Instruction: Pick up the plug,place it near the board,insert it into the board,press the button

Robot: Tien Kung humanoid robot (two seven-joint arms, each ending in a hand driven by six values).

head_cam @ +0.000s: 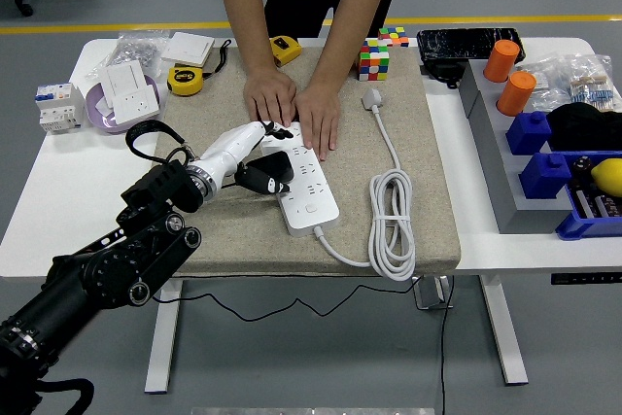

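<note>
So the white power strip (307,186) lies slanted on the tan mat (408,182), its coiled cord (393,225) trailing off at about 4 o'clock. A person's two hands (292,104) press flat on its far end. The left hand (243,157) has its black fingers (260,133) curled around the black plug (264,174), which sits right at the strip's 9 o'clock edge, touching it.
</note>
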